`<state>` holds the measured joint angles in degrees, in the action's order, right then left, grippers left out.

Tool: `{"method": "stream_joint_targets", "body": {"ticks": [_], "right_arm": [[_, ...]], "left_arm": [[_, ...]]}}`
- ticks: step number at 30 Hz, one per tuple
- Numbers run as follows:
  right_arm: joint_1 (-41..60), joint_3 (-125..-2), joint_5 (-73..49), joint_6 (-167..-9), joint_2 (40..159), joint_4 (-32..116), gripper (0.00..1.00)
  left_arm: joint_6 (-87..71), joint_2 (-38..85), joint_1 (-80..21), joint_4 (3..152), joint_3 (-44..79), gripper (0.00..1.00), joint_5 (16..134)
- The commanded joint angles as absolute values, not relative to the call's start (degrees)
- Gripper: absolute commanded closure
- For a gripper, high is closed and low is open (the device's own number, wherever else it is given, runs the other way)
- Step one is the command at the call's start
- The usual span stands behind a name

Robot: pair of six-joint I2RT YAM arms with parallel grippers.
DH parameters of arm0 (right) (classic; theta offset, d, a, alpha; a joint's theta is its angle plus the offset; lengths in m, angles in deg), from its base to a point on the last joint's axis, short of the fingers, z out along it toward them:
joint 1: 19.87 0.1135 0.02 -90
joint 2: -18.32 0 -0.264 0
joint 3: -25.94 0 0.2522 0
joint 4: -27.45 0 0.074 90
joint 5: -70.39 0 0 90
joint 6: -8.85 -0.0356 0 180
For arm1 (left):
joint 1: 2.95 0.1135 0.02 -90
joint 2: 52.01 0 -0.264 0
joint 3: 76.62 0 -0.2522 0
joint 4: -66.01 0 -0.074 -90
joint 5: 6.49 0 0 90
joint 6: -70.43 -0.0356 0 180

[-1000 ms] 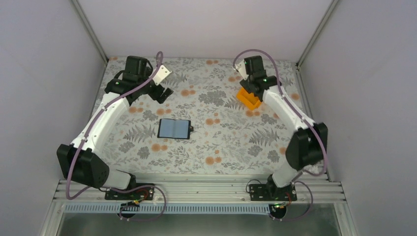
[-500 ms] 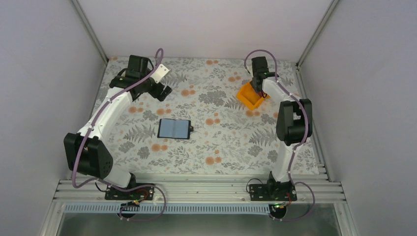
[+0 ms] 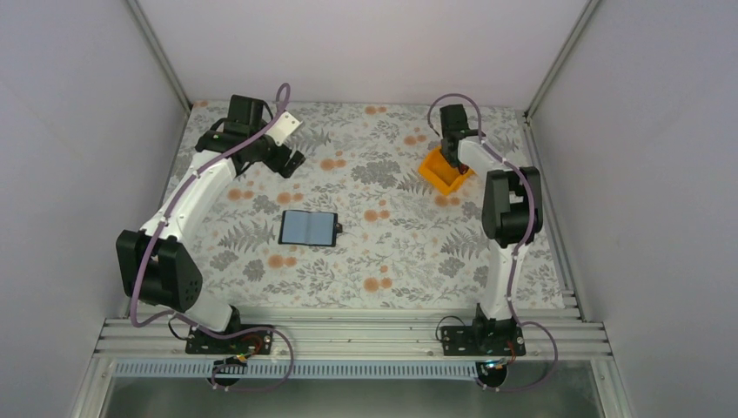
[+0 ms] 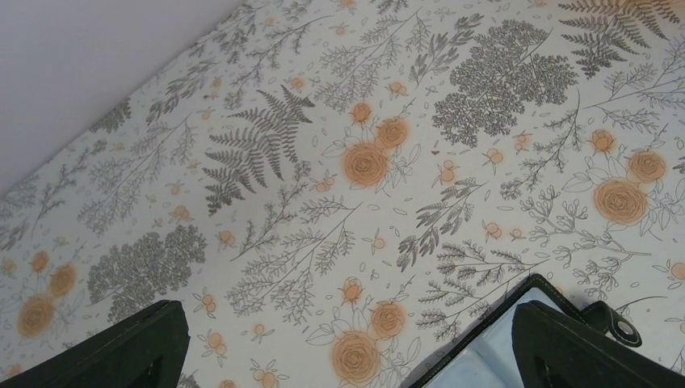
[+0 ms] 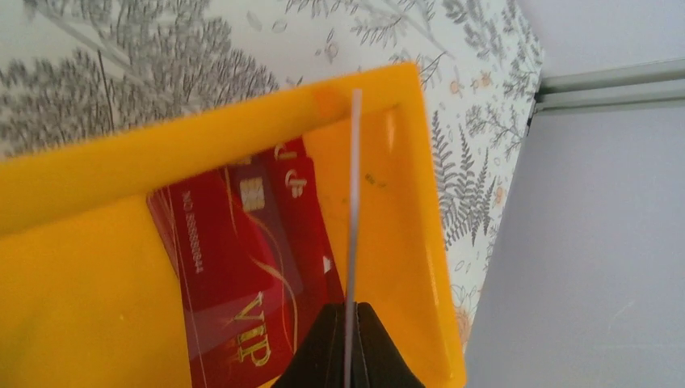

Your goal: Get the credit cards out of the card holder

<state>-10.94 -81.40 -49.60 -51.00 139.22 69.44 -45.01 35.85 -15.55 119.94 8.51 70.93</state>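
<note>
Left claw (image 3: 290, 162) hangs released over the far left of your floral-patterned tabletop (image 3: 392, 261), its two black fingers spread wide and holding nothing. From above you see the flat black bifold card holder (image 3: 308, 227) lying open near the middle of the tabletop, grey-blue pockets up, well apart from both claws. The left wrist camera catches only one corner of it and the small clasp tab (image 4: 623, 328), partly behind the finger at the right of that view. Further right, the right claw (image 3: 449, 164) hangs over the small orange plastic bin (image 3: 435, 177). The overhead view does not let you make out the bin's contents. The right wrist camera does: thin red rectangular credit cards (image 5: 234, 267) lie overlapped on the bin floor, one marked VIP. That claw is clenched, with a thin pale strip (image 5: 353, 202), seen edge-on, pinched between its fingertips. Whether the strip is another card you cannot tell.
</note>
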Motion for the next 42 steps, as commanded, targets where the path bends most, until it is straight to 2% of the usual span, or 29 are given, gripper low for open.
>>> {"method": "stream_joint_targets", "body": {"ticks": [1, 5, 9, 13, 16, 20, 25, 27, 31, 34, 37, 42], "right_arm": [[-11.1, -78.0, -51.8, -48.6, 136.5, 66.8, 0.96], [-11.1, -80.3, -54.7, -48.9, 139.7, 67.8, 0.95], [-11.1, -80.6, -57.8, -48.6, 140.8, 66.6, 0.88], [-11.1, -81.1, -56.8, -48.2, 141.7, 65.3, 0.75], [-11.1, -82.8, -57.1, -48.8, 143.4, 67.1, 0.70], [-11.1, -83.4, -54.0, -50.0, 142.7, 68.9, 0.52], [-11.1, -81.3, -53.0, -49.1, 141.7, 68.6, 0.37], [-11.3, -81.4, -53.9, -48.5, 142.1, 68.4, 0.33], [-11.0, -82.5, -54.0, -48.6, 141.9, 70.0, 0.32], [-10.9, -81.7, -50.0, -49.1, 139.8, 70.2, 0.31], [-10.9, -80.2, -44.7, -47.8, 137.5, 70.5, 0.19], [-11.0, -79.3, -45.8, -47.4, 137.1, 69.6, 0.17]], "left_arm": [[-45.1, 36.7, -15.3, 120.9, 6.9, 0.00, 70.2], [-45.5, 36.9, -15.4, 121.4, 6.3, 0.00, 70.2], [-45.7, 36.7, -15.2, 121.6, 6.2, 0.00, 70.3], [-45.8, 36.7, -14.7, 121.7, 6.1, 0.00, 70.2], [-45.8, 36.4, -14.5, 121.9, 6.0, 0.00, 70.0], [-45.9, 36.4, -14.4, 122.1, 5.9, 0.00, 69.6], [-46.0, 36.3, -14.4, 122.4, 5.8, 0.00, 68.9], [-46.1, 36.1, -14.4, 122.6, 5.8, 0.00, 68.8], [-46.4, 36.0, -14.4, 122.9, 5.8, 0.00, 68.4], [-46.5, 36.1, -14.4, 123.0, 5.7, 0.00, 68.2], [-46.7, 35.7, -14.4, 123.1, 5.7, 0.00, 68.5], [-47.0, 35.0, -14.2, 123.4, 5.8, 0.00, 68.4]]}}
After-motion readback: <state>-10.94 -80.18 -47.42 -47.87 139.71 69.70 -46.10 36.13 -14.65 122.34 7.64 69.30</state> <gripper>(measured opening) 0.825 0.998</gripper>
